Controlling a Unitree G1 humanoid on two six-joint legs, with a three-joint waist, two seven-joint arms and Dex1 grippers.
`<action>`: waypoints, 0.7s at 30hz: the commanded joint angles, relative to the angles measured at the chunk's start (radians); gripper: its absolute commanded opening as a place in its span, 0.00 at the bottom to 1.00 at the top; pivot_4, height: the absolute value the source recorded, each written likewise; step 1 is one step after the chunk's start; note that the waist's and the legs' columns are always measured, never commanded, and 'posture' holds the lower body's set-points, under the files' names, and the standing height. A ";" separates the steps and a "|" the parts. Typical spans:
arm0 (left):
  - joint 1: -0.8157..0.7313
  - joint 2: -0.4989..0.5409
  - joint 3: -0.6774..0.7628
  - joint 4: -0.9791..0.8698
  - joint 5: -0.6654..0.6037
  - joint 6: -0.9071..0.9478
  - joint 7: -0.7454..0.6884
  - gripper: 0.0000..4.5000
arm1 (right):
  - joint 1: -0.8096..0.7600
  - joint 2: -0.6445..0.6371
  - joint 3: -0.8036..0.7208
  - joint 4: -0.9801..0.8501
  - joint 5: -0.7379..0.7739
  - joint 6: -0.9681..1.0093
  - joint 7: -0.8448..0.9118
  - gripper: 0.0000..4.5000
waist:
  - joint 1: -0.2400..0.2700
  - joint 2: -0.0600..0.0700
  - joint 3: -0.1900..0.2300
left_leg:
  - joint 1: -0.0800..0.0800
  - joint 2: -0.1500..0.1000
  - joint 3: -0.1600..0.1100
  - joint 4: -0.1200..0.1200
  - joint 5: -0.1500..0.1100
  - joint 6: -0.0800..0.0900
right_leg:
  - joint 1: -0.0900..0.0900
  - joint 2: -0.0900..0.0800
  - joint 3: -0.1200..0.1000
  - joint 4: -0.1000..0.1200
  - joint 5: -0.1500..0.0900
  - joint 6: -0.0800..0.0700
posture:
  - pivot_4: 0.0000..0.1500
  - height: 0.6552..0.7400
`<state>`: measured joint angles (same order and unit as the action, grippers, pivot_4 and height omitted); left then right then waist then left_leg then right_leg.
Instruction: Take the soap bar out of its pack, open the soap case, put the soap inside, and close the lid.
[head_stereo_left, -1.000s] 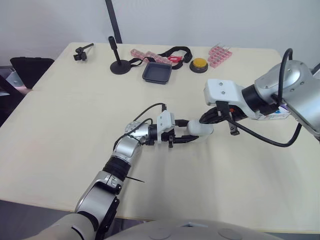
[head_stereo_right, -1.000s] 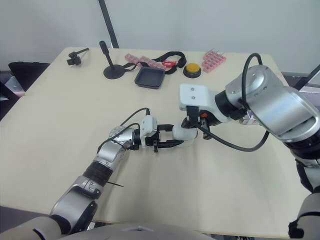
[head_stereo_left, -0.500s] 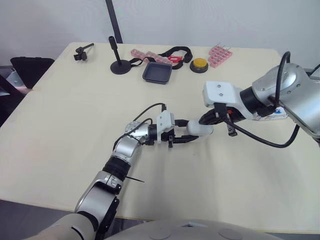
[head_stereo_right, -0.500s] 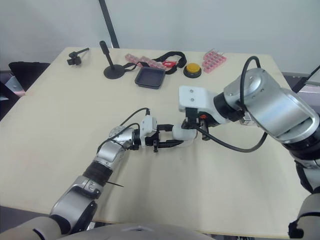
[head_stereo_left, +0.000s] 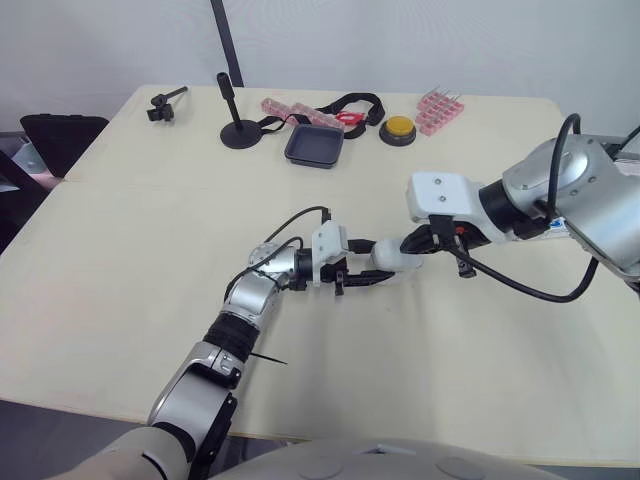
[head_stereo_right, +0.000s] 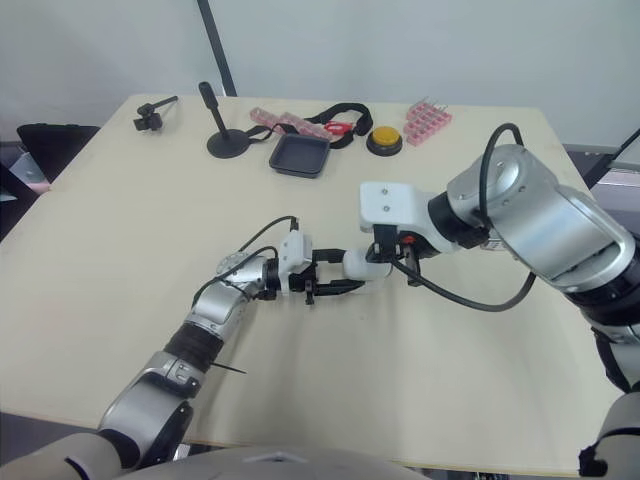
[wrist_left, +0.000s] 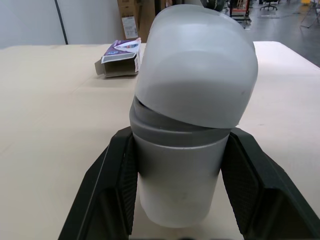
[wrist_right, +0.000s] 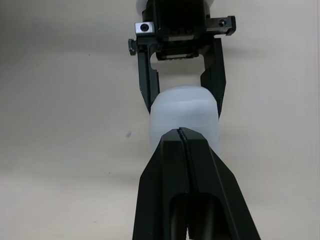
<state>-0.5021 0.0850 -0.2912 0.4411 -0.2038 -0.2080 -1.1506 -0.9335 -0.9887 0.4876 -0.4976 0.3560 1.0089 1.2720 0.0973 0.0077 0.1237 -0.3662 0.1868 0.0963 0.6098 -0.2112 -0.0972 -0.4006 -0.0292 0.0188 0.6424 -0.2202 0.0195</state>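
A white translucent soap case (head_stereo_left: 393, 256) is held up above the middle of the table, and my left gripper (head_stereo_left: 374, 270) is shut on its lower half, one black finger (wrist_left: 117, 190) on each side. Its rounded lid (wrist_left: 197, 70) sits slightly tilted on the base, with a dark gap showing at the seam. My right gripper (wrist_right: 180, 131) is shut, with nothing between its fingers, its tips resting on the case's lid end. The purple soap pack (wrist_left: 119, 59) lies on the table beyond the case, one end flap open. Whether the soap is inside the case is hidden.
Along the far edge stand a black stand (head_stereo_left: 238, 130), a dark square tray (head_stereo_left: 315, 147), a black strap (head_stereo_left: 352, 102), a yellow button (head_stereo_left: 399, 128) and pink packs (head_stereo_left: 440, 106). A small black clamp (head_stereo_left: 165, 104) lies at the far left.
My right wrist has sunk a little lower over the case. The left gripper keeps its hold; the case has barely moved.
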 joint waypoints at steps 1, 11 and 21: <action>-0.013 -0.009 0.024 -0.030 -0.031 -0.019 -0.001 0.42 | 0.008 -0.013 0.008 0.013 -0.027 -0.012 0.001 0.00 | 0.000 0.000 0.000 | 0.000 0.000 0.000 0.000 0.000 0.000 | 0.000 0.000 0.000 0.000 0.000 0.000 | 1.00 1.00; -0.013 -0.008 0.023 -0.032 -0.030 -0.022 -0.002 0.42 | 0.007 -0.001 0.015 0.029 -0.038 -0.022 -0.003 0.00 | 0.000 0.000 0.000 | 0.000 0.000 0.000 0.000 0.000 0.000 | 0.000 0.000 0.000 0.000 0.000 0.000 | 1.00 1.00; -0.009 -0.010 0.027 -0.028 -0.035 -0.025 -0.006 0.42 | 0.007 0.022 0.022 0.041 -0.044 -0.014 -0.018 0.00 | -0.003 0.000 0.000 | 0.000 0.000 0.000 0.000 0.000 0.000 | 0.000 0.000 0.000 0.000 0.000 0.000 | 1.00 1.00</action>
<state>-0.5021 0.0844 -0.2857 0.4480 -0.2043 -0.2082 -1.1516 -0.9349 -0.9725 0.4935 -0.4633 0.3376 0.9822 1.2681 0.0946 0.0075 0.1234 -0.3657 0.1868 0.0963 0.6100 -0.2112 -0.0972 -0.4003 -0.0292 0.0188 0.6428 -0.2202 0.0195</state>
